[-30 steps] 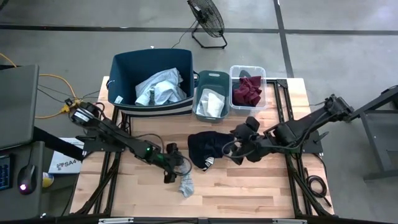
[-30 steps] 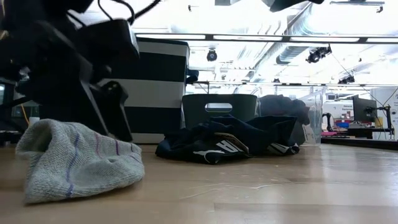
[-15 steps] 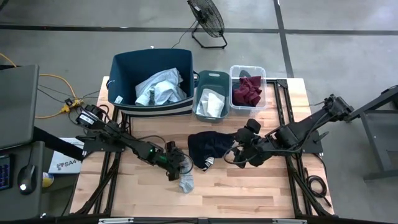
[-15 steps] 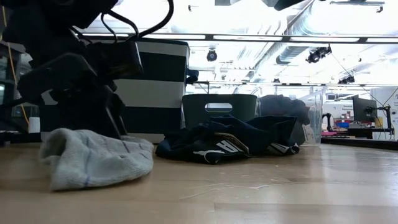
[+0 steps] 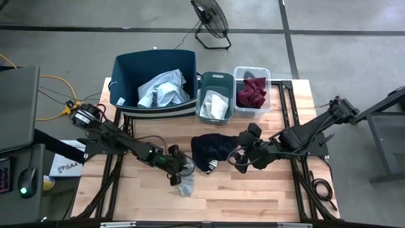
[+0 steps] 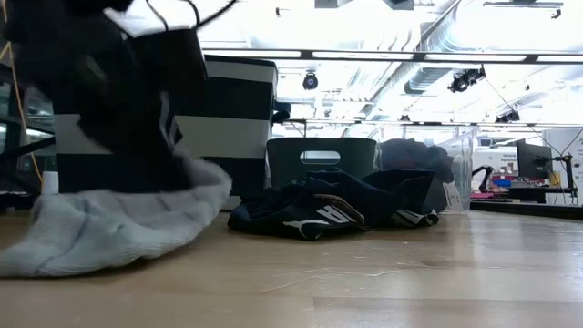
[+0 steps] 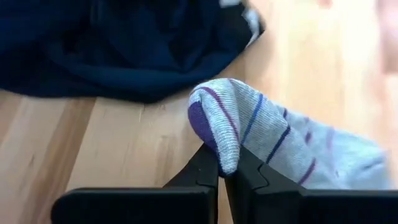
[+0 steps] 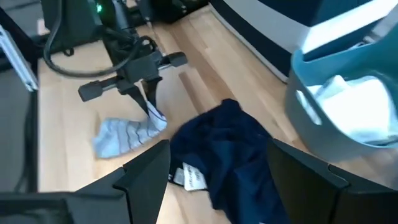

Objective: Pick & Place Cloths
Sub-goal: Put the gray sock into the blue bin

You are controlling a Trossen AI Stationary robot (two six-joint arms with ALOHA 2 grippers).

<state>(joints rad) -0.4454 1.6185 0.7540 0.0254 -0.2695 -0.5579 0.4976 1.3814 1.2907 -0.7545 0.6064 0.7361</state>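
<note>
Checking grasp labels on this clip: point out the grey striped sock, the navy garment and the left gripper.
grey striped sock [image 7: 273, 140]: left wrist view, striped middle.
navy garment [image 5: 212, 151]: high view, centre of the heap.
left gripper [image 7: 222, 171]: left wrist view, fingertips pinching the sock's fold.

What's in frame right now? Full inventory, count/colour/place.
Grey striped sock: one, grey with purple and blue stripes, on the table near its front, pinched at one end.
Navy garment: one, table centre.
Large bin: one, dark blue, back left, holds a pale shirt.
Small bin: one, teal, back centre, holds white cloth.
Clear bin: one, back right, holds a maroon cloth.
Fan: one, black, floor behind table.
Table: one, light wood.
Left gripper: shut on the sock.
Right gripper: open, beside the navy garment.
</note>
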